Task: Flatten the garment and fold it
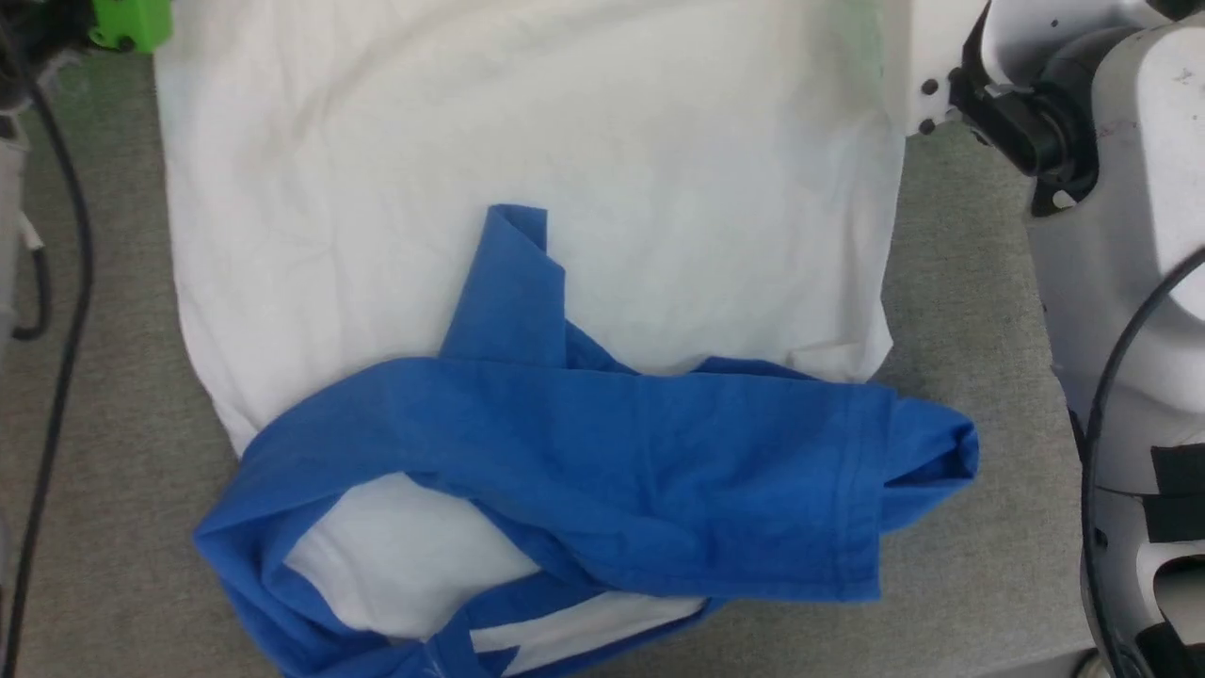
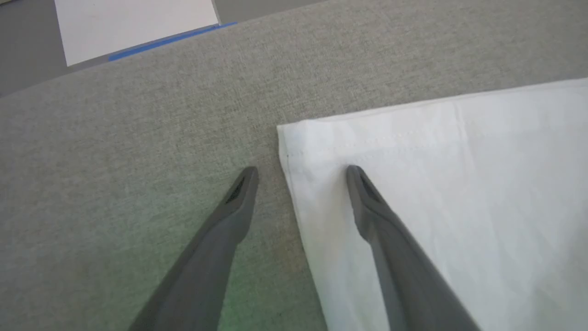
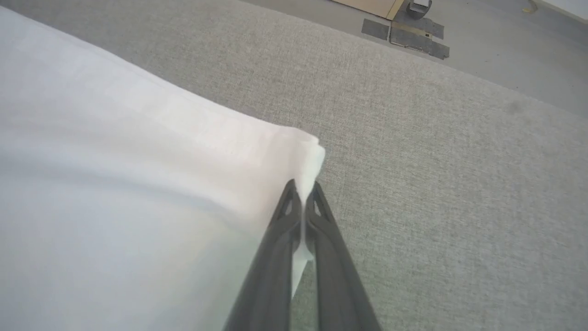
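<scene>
Now my right hand (image 3: 303, 188) pinches one hem corner of the T-shirt (image 1: 527, 141) lying on the grey counter (image 1: 970, 311), while my left hand (image 2: 301, 171), spread wide, straddles the other corner, probably so both can pull it flat.

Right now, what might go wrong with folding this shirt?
The right fingers pinch only the very corner of the shirt; a pull might slip it free.
The left fingers stand open astride another corner and may close on little cloth.
The blue sleeves lie bunched and could get folded in crooked.
</scene>
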{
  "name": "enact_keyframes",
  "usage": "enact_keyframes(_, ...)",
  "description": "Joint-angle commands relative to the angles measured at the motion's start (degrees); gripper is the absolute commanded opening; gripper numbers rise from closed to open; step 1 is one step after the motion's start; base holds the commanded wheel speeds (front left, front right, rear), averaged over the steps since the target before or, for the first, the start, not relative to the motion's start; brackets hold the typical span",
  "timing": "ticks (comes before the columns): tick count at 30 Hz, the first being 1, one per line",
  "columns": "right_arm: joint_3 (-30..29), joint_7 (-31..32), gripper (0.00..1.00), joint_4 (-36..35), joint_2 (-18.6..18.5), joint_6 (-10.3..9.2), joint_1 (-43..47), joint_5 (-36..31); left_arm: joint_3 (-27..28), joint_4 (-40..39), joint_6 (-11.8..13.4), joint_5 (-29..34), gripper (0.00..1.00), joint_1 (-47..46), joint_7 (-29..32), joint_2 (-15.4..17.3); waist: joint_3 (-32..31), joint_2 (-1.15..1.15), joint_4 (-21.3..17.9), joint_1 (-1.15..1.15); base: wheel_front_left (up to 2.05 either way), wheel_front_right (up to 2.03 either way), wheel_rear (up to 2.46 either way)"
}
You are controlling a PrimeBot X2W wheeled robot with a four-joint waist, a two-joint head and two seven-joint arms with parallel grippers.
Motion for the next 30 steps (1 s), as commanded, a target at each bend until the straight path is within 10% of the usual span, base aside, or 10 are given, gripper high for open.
enact_keyframes(1,0.5,-0.6,0.0,-0.3,0.0,-0.08,0.4,0.5,-0.9,1.1,0.9,0.6,1.0,0.3,2.4,0.9,1.5,0.0,-1.5,0.0,0.0,0.0,0.0)
enact_keyframes(5,1.6,-1.0,0.0,-0.3,-0.3,-0.08,0.2,1.3,-2.2,1.2,3.3,1.9,1.0,1.6,7.4,2.6,1.7,0.0,-1.3,0.0,0.0,0.0,0.0)
enact_keyframes(6,1.8,-1.1,0.0,-0.4,-0.3,-0.08,0.1,1.5,-2.0,1.0,3.5,1.5,0.39,1.8,8.0,2.6,1.7,0.0,-1.3,0.0,0.0,0.0,0.0)
enact_keyframes(7,1.9,-1.1,0.0,-0.5,-0.4,-0.08,-0.1,1.7,-1.6,0.7,3.8,0.6,0.0,2.2,8.6,2.3,1.7,0.0,-1.2,0.0,0.0,0.0,0.0)
enact_keyframes(30,-2.9,-7.6,0.0,2.1,-6.4,-0.08,7.5,2.5,12.0,-1.3,-3.4,-18.0,0.0,13.8,-17.4,-8.5,-20.0,0.0,10.8,0.0,0.0,0.0,0.0)
